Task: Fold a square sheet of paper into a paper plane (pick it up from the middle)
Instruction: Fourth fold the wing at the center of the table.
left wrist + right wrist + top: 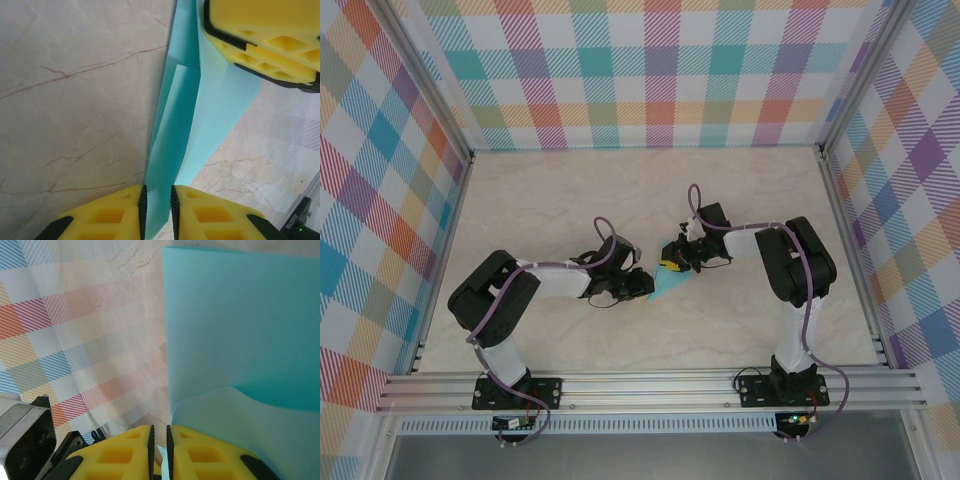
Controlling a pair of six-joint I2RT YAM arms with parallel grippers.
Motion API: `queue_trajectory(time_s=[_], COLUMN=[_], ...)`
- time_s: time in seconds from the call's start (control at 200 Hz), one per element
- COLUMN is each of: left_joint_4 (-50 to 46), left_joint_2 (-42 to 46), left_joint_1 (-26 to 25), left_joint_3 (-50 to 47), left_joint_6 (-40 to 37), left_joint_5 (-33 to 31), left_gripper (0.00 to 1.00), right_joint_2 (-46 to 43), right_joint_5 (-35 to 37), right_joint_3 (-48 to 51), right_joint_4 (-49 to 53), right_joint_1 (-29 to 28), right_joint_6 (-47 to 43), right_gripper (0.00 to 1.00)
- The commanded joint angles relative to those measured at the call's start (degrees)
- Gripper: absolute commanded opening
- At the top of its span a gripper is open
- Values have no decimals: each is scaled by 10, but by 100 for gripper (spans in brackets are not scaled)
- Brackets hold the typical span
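The square sheet of paper is now folded into a pointed turquoise paper plane (658,288) that lies between the two grippers at the table's middle. My left gripper (634,285) is at its left end. In the left wrist view its jaws (158,200) stand slightly apart, and the plane's creased fold (172,130) runs between the pads. My right gripper (672,264) is at the far end. In the right wrist view it (159,442) is slightly open at a thin edge of the paper (240,325). A right finger (265,40) shows over the paper in the left wrist view.
The marble-patterned tabletop (570,190) is enclosed by checkered walls (660,70) on three sides. An aluminium rail (650,385) carrying both arm bases runs along the near edge.
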State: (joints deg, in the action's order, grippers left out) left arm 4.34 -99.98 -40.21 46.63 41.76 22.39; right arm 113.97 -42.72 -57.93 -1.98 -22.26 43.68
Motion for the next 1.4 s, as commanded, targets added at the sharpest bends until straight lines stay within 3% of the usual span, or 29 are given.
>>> queue_trajectory(time_s=[0.0,0.36,0.595,0.76,0.865,0.995,1.395], left_joint_4=[-57,-123,-126,-100,-68,-50,-59], left_joint_2=[-8,-15,64,88,64,31,-28], left_joint_1=[-7,-19,-21,-24,-31,-34,-32], left_joint_3=[14,38,17,34,56,69,68], left_joint_6=[-24,-51,-34,-39,-40,-38,-46], left_joint_5=[-27,-68,-118,-77,-15,14,-1], left_gripper=[18,11,13,14,14,13,12], right_joint_2=[31,30,31,33,35,35,36], right_joint_5=[38,39,46,50,51,52,54], right_joint_3=[-1,3,2,4,5,6,13], right_joint_4=[30,31,36,36,37,39,39], right_joint_1=[-2,-3,-3,-2,-3,-3,-2], right_joint_6=[-10,-10,-12,-12,-12,-14,-16], right_gripper=[17,17,16,16,15,15,15])
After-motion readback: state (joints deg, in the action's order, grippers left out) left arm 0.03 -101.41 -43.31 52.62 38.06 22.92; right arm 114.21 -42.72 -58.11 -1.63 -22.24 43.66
